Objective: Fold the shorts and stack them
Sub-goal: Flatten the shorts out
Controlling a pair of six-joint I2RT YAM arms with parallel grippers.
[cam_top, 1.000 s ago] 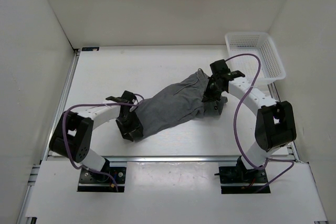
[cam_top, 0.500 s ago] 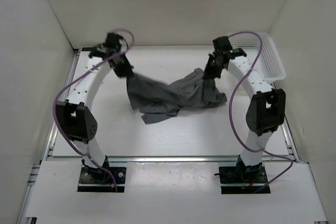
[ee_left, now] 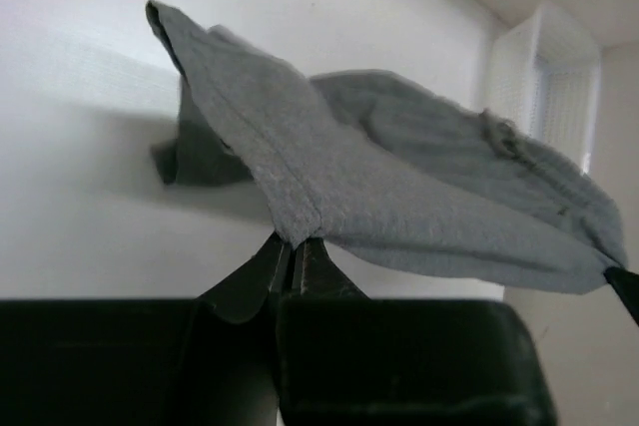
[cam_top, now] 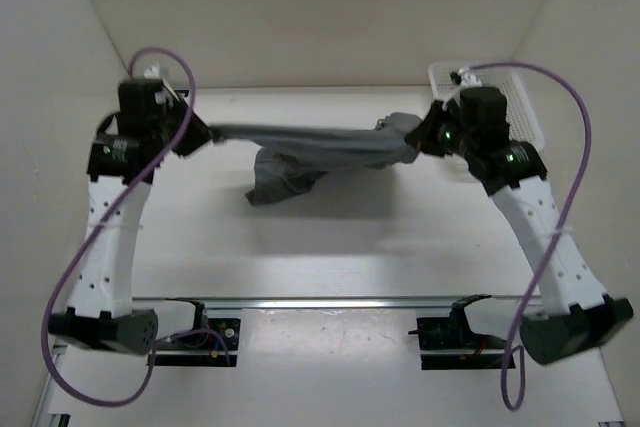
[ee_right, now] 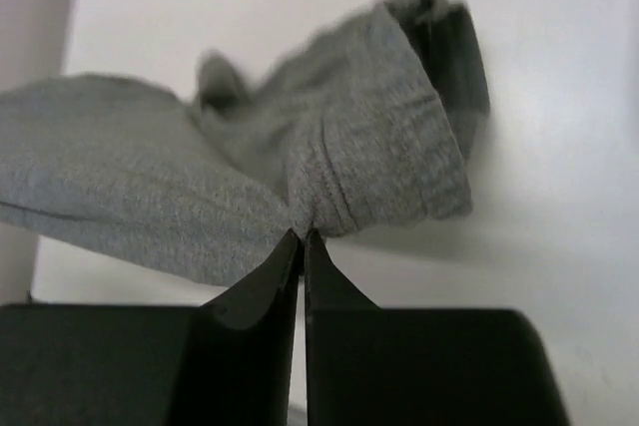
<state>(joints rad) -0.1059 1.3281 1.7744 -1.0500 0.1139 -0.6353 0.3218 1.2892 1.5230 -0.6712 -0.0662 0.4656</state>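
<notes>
Stretching soft grey shorts (cam_top: 320, 142) between left pincer (ee_left: 297, 246) and right pincer (ee_right: 303, 236), both clamping opposite edges. Drooping midway toward white desk (cam_top: 350, 237).

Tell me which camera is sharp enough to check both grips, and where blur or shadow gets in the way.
Left wrist: shorts seam crisp where the left gripper pinches it, basket behind washed out. Right wrist: knit sharp at the right gripper, far fabric edge smeared. Top external: soft shadow on the table under the raised cloth.
</notes>
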